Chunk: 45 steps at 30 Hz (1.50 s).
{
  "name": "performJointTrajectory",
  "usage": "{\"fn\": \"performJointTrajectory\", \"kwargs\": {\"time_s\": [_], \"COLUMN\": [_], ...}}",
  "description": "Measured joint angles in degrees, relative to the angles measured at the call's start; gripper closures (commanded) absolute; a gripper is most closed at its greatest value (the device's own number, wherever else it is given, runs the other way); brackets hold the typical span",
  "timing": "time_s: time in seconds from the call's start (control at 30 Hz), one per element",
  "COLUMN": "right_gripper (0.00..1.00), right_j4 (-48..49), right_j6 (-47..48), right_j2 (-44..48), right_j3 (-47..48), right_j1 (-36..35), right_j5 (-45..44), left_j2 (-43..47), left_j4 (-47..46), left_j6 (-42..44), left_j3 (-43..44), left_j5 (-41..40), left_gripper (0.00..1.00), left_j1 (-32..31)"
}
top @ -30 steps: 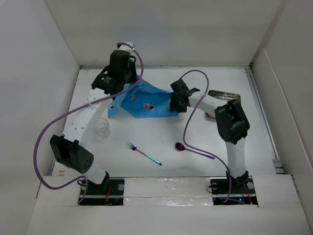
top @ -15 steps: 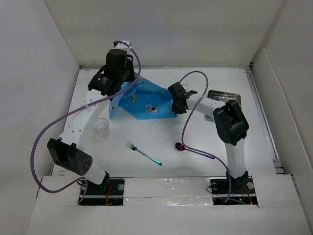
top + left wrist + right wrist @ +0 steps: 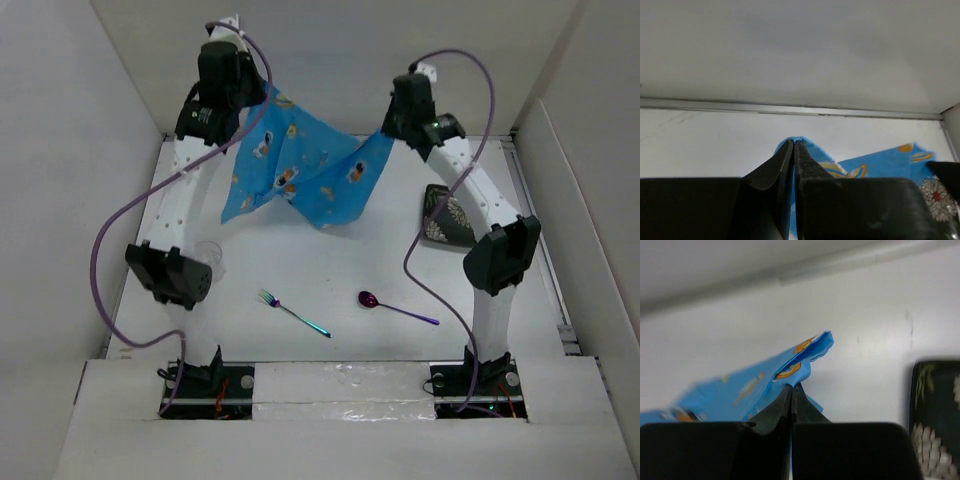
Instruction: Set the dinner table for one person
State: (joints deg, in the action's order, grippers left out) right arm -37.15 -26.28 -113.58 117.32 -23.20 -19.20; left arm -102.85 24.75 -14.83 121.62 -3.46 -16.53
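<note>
My left jaws are shut tight on one top corner of the blue placemat (image 3: 300,175) and my right jaws are shut tight on the other, so the cloth sags between them over the far part of the white surface (image 3: 340,265). The far wall (image 3: 330,70) stands close behind the placemat. The left wall (image 3: 70,180) runs just outside my left arm (image 3: 175,215), and the right wall (image 3: 570,200) stands well off to the placemat's right. I cannot tell whether the placemat's lowest fold touches the surface. On my side of the placemat there is a broad bare stretch of surface. To the placemat's right, under my right forearm (image 3: 470,185), lies a dark flower-patterned dish (image 3: 445,217). Below the placemat's left corner, just beside my left arm, stands a clear glass (image 3: 208,258). Much nearer my bases than the placemat lie an iridescent fork (image 3: 293,312) and a purple spoon (image 3: 395,306), apart from each other and well clear of the cloth.
</note>
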Motion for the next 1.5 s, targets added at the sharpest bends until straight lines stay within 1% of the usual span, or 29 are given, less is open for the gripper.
{"fn": "performJointTrajectory", "kwargs": {"time_s": [0.07,0.1,0.17,0.2,0.27,0.3,0.33,0.37,0.4,0.43,0.47,0.53,0.6,0.67,0.77,0.87,1.1,1.23,1.3,1.4,1.5], "right_gripper": [1.0,1.0,1.0,1.0,1.0,1.0,1.0,1.0,1.0,1.0,1.0,1.0,1.0,1.0,1.0,1.0,1.0,0.99,1.0,1.0,1.0], "right_j4": [-0.24,-0.74,-0.26,0.22,2.01,3.89,6.21,6.71,9.68,12.98,15.37,17.7,19.3,19.69,19.52,18.84,17.4,15.78,14.12,13.11,11.41], "right_j6": [2.19,3.17,5.2,6.19,8.22,9.25,10.23,10.97,11.56,11.96,12.15,11.63,10.4,8.63,6.27,4.22,0.44,-1.2,-2.08,-2.69,-2.62], "right_j2": [-2.64,-4.02,-5.16,-5.07,-3.19,-1.38,1.27,3.21,6.29,9.51,13.25,18.67,22.03,23.37,24.85,26.43,26.95,27.76,28.06,28.37,30.03], "right_j3": [11.91,17.57,25.42,27.26,27.1,24.3,19.54,15.98,9.46,1.75,-6.56,-20.87,-33.05,-42.66,-52.7,-57.94,-59.23,-62.69,-64.06,-65.68,-65.55], "right_j1": [1.77,2.71,4.33,5.07,6.19,6.54,6.73,6.78,6.73,6.67,6.62,6.29,5.92,5.53,4.48,3.17,2.67,3.32,3.82,5.2,6.14], "right_j5": [-0.57,-0.81,-0.98,-1.09,-1.68,-2.08,-2.4,-2.75,-2.99,-3.06,-3.08,-2.75,-2.4,-1.6,0.0,1.6,4.59,6.1,7.3,8.98,9.81], "left_j2": [-7.17,-9.2,-10.05,-10.03,-10.03,-9.75,-9.49,-7.74,-5.44,-2.34,2.1,8.55,14.25,18.05,20.2,21.4,29.55,34.1,35.47,36.52,36.72], "left_j4": [-0.07,-1.27,-2.89,-3.08,-4.0,-4.57,-4.94,-6.67,-8.81,-11.43,-13.64,-16.31,-20.02,-22.97,-23.47,-22.18,-19.02,-17.4,-16.22,-13.99,-11.45], "left_j6": [-2.45,-3.89,-7.28,-8.76,-10.88,-11.28,-11.43,-11.65,-11.58,-11.5,-11.3,-11.13,-11.13,-11.15,-11.17,-11.17,-11.19,-11.15,-11.15,-11.08,-10.93], "left_j3": [10.71,13.07,12.17,11.32,10.19,9.42,8.79,5.22,0.81,-5.44,-13.62,-25.81,-37.7,-48.13,-58.69,-65.2,-72.61,-77.13,-79.17,-81.09,-79.82], "left_j5": [3.54,5.11,9.31,10.97,12.85,13.33,13.55,13.92,14.16,14.4,14.64,15.34,16.13,16.55,15.93,14.23,11.04,10.38,10.25,10.32,10.47], "left_gripper": [1.0,1.0,1.0,1.0,1.0,1.0,1.0,1.0,1.0,1.0,1.0,1.0,1.0,1.0,1.0,1.0,1.0,1.0,1.0,1.0,1.0], "left_j1": [3.58,5.35,9.46,11.26,14.25,15.3,15.72,16.06,15.98,15.63,15.19,14.58,13.99,13.94,14.03,14.03,14.03,14.03,14.03,14.03,14.03]}}
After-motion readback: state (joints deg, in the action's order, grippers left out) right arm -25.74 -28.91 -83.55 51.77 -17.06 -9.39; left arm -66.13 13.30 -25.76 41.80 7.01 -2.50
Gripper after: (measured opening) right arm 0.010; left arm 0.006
